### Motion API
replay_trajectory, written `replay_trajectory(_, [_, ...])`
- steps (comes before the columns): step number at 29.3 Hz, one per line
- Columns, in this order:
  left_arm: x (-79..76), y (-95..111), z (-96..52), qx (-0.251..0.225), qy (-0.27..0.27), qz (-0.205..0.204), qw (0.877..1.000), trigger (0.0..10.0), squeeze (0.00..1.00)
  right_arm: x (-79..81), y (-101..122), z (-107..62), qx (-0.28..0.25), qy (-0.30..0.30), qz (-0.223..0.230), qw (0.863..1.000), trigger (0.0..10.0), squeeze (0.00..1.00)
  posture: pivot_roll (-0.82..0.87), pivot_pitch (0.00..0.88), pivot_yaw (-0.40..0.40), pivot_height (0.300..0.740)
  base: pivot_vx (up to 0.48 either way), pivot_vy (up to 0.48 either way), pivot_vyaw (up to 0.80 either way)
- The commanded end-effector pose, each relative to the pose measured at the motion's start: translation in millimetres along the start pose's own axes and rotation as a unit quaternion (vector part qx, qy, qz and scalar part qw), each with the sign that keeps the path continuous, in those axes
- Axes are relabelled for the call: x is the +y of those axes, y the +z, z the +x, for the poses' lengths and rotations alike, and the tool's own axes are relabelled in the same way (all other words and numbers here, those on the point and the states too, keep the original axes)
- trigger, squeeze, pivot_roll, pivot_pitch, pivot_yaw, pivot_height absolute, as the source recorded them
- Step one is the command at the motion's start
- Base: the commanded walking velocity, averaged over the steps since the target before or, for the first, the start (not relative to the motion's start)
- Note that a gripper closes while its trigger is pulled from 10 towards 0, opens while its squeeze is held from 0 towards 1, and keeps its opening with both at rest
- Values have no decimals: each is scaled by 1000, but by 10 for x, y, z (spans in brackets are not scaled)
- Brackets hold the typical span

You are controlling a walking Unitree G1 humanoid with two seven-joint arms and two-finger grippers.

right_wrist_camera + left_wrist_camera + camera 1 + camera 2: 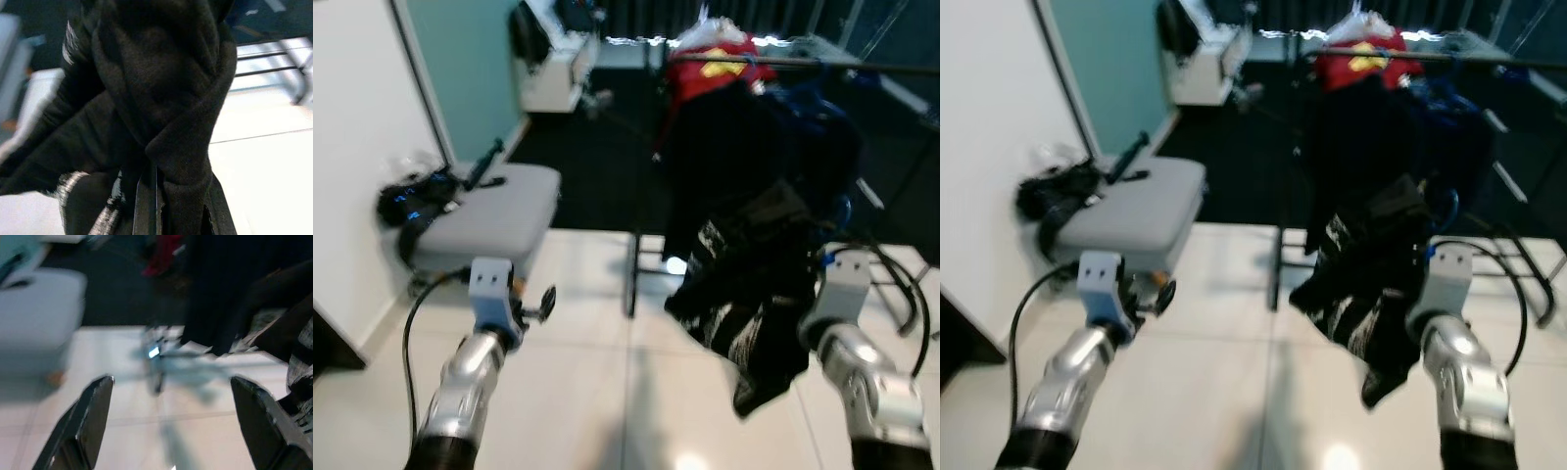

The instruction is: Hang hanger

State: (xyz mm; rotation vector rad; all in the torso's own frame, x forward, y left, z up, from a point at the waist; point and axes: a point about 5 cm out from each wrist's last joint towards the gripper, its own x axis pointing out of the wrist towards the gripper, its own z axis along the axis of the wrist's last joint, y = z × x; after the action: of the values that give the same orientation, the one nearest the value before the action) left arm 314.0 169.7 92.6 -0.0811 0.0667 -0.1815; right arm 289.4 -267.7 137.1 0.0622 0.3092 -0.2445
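Black patterned fabric garment (754, 323) is gripped by right tool (155, 196), centre-right; dark metal rail (862, 67) lies above it. Left tool (171, 426) is held open.

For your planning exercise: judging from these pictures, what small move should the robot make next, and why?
Probably raise the right pincer toward the rail. It is shut on the dark garment, which hangs low above the floor, well below the rail where other dark clothes hang. The left pincer is open, holding nothing.
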Motion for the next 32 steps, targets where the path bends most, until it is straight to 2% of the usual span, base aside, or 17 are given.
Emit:
replay_trajectory(1, [36, -8, -18, 7, 6, 2, 1000, 10000, 0, -4, 143, -20, -36, -2, 10, 999, 10000, 0, -37, 36, -21, 740, 480, 0, -731])
replay_trajectory(11, [29, 0, -11, 8, 4, 2, 1000, 10000, 0, -86, 221, -45, -45, -9, 11, 999, 10000, 0, -43, 36, -14, 740, 480, 0, -730])
replay_trajectory(26, [-2, 19, 7, 9, -1, -1, 1000, 10000, 0, -45, 252, -51, -46, 1, 9, 999, 10000, 0, -43, 33, -12, 740, 480, 0, -727])
replay_trajectory(32, [3, 24, 14, 10, 0, -1, 1000, 10000, 0, -85, 320, -56, -53, -1, 7, 999, 10000, 0, -44, 31, -11, 740, 480, 0, -729])
